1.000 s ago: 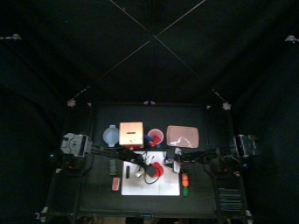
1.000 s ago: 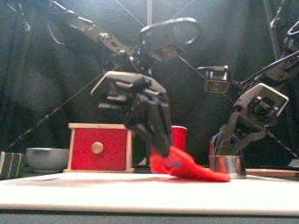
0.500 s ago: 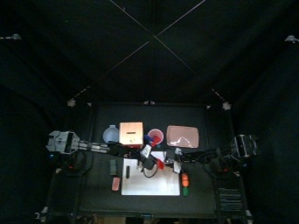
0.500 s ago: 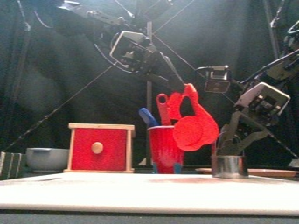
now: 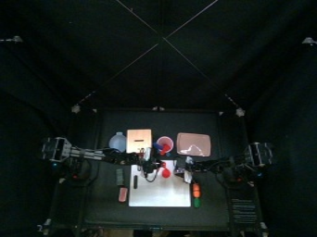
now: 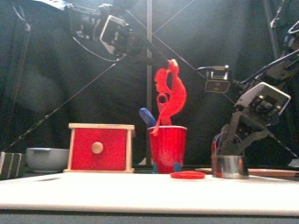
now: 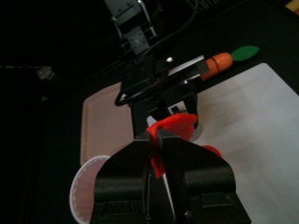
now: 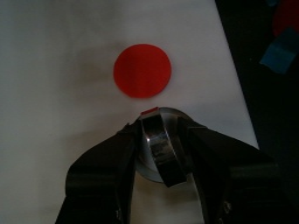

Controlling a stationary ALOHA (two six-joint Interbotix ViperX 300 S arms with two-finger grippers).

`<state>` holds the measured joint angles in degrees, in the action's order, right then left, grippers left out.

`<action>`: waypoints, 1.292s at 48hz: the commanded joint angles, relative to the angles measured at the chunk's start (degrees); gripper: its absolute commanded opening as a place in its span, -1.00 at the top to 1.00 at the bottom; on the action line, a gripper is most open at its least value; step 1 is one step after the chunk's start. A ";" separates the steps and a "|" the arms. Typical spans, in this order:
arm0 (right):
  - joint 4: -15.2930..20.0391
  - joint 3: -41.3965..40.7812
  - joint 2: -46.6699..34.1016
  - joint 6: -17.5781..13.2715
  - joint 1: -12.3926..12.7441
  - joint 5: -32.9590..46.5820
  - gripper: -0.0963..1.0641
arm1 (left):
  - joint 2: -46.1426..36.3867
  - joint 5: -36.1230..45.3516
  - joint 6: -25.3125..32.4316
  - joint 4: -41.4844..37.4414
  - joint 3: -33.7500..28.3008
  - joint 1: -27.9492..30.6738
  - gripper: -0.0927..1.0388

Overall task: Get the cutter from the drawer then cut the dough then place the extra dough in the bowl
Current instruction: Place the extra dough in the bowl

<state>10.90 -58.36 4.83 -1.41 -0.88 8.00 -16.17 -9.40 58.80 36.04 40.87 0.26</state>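
My left gripper [image 7: 158,144] is shut on the ragged red dough ring [image 7: 176,129]. In the front view the dough ring [image 6: 167,92] hangs as a long strip high above the white board [image 6: 140,192], in front of the red cup [image 6: 167,150]. A cut red dough disc [image 8: 142,68] lies flat on the board [image 8: 70,52], seen also as the disc [image 6: 187,175] from the front. My right gripper [image 8: 163,131] is shut on the round metal cutter [image 8: 163,150], which stands on the board beside the disc [image 6: 229,164]. The blue-grey bowl [image 5: 118,142] sits at the back left.
The wooden box [image 6: 100,147] with its red drawer front stands between the bowl [image 6: 47,157] and the cup. A pink tray [image 5: 195,143] lies at the back right. A toy carrot [image 5: 196,192] rests on the table just right of the board, and a small reddish toy [image 5: 122,195] lies left of the board.
My left gripper has pulled the dough ring up off the board and it now hangs stretched high. The cut disc is left on the board. The right gripper and cutter stayed put.
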 commanded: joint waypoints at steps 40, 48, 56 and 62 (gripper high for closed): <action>0.18 0.00 0.44 -0.18 0.00 -1.32 -0.52 | -36.30 -0.79 -0.09 12.92 29.36 25.84 -0.14; 0.09 0.18 0.44 -0.18 0.00 -1.32 -0.52 | -36.39 1.93 -0.26 13.62 32.52 27.77 -0.14; -0.18 0.44 0.35 -0.18 0.18 -1.32 -0.52 | -36.21 2.37 -0.53 16.26 35.16 30.50 -0.17; -0.26 0.88 0.35 -0.09 0.18 -1.41 -0.52 | -36.21 4.31 -0.53 20.57 35.86 32.96 -0.40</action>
<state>10.72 -57.83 4.83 -1.41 -0.70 6.94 -52.47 -5.98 58.18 55.02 77.43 32.08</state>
